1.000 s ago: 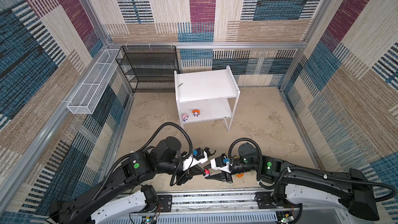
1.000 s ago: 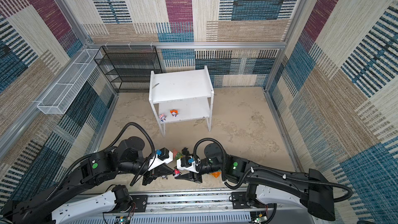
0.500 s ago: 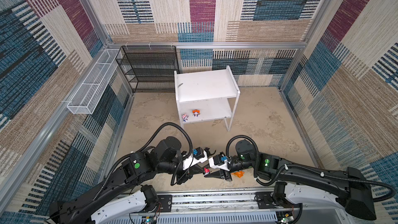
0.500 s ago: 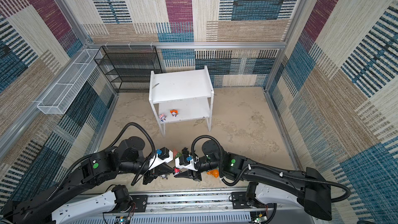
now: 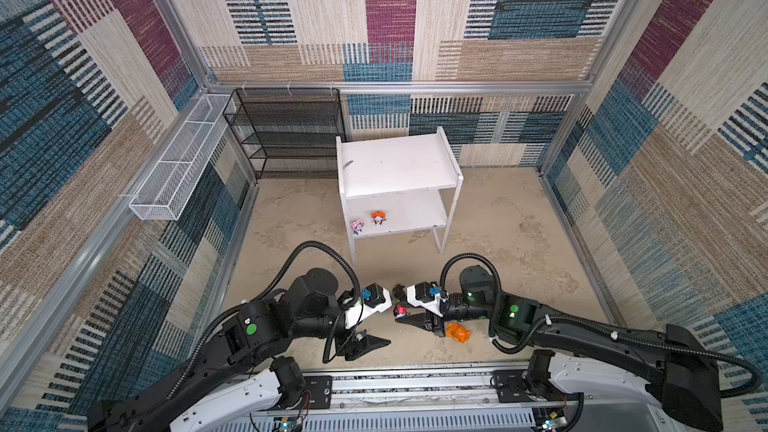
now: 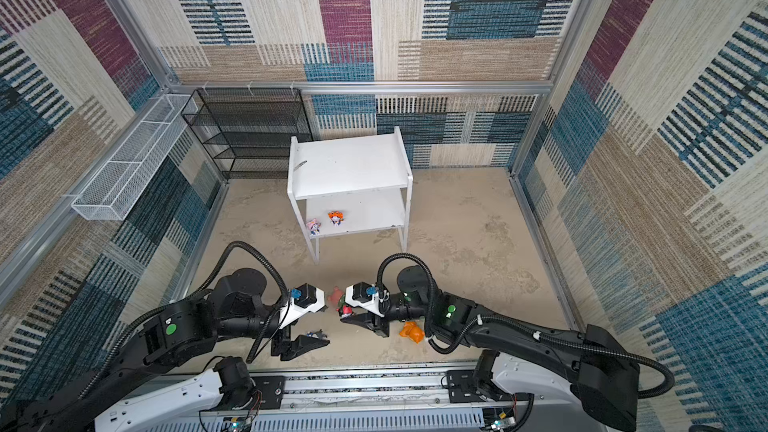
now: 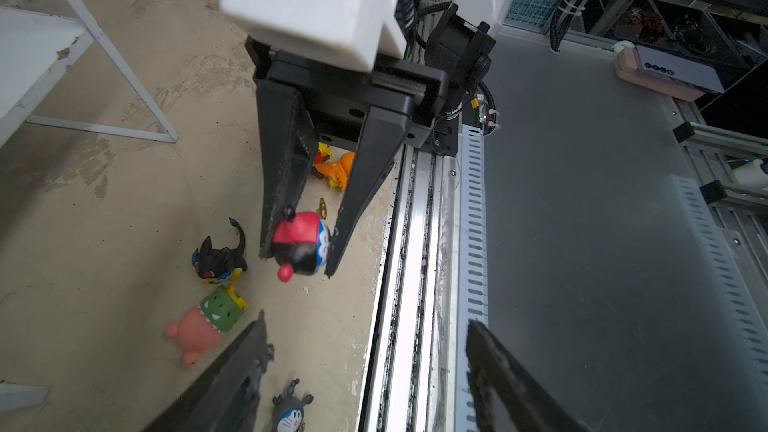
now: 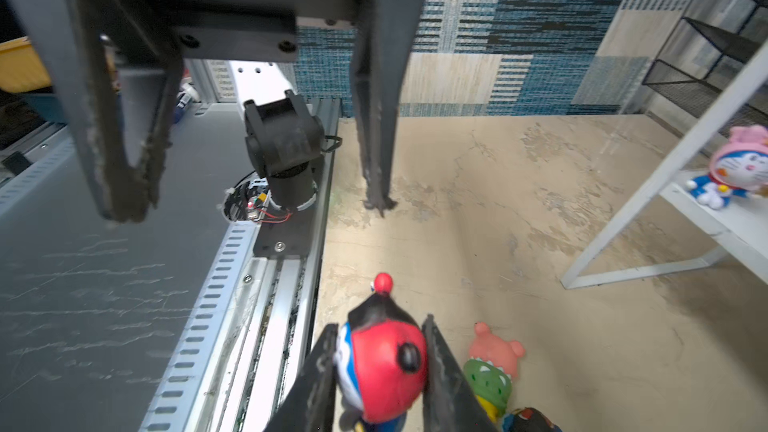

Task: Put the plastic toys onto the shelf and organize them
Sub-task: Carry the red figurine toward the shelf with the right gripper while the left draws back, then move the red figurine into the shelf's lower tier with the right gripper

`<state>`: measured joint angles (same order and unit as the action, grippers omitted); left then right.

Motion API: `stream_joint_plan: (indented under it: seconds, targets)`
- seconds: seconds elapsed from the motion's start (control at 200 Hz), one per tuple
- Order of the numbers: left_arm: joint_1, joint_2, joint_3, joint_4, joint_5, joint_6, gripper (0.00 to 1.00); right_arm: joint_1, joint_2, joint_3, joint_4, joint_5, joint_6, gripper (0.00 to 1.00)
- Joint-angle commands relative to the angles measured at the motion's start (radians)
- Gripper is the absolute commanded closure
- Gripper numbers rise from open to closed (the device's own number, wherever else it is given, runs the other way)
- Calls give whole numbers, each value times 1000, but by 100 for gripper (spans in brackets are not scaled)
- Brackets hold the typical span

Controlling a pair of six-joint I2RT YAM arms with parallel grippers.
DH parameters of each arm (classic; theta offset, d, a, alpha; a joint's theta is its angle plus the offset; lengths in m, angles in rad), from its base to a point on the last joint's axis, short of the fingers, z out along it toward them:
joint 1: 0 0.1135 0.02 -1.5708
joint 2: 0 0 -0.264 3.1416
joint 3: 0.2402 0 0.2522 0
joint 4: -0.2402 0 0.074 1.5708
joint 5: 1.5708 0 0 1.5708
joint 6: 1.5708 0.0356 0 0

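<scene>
**Right gripper** (image 7: 300,259): jaws narrow, clamped on either side of the red-and-black hooded toy (image 8: 386,367).

**Left gripper** (image 7: 365,322): jaws wide apart, holding nothing and touching nothing. It faces the right gripper at close range.

**Shelf** (image 5: 399,164): white, two boards, standing toward the back of the floor (image 5: 519,243). At the front left of the lower board, a pink-hooded toy (image 5: 356,226) and an orange-hooded toy (image 5: 378,218) stand upright, just beside each other.

**Loose on the floor, near the grippers:**
- black-hooded toy (image 7: 218,261)
- pink-and-green toy (image 7: 203,326), just beside the black-hooded toy
- orange toy (image 5: 457,332), lying beside the right arm's wrist
- tiny blue toy (image 7: 289,411), by a left finger
</scene>
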<state>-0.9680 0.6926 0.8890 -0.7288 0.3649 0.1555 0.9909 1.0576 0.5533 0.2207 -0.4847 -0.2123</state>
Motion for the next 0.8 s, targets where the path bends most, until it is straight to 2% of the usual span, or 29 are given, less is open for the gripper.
stream_joint_plan:
  seconds: [0.0,0.045,0.18,0.356,0.581,0.796]
  targets:
    - [1,-39,-14,40,-61,-26,20,-31,19,-16,187,105,63,74]
    - [1,-54,-18,39,-74,-25,20,-49,38,-18,227,130,73,74]
    - [1,-75,-26,43,-93,-27,17,-125,128,-2,331,101,75,73]
    - [1,-85,-29,47,-121,-27,9,-209,221,21,442,46,40,73]
    - [6,-101,-35,60,-124,-24,8,-322,328,98,465,-35,-1,73]
    - [9,-113,-40,65,-124,-22,8,-385,415,159,471,-74,-40,73]
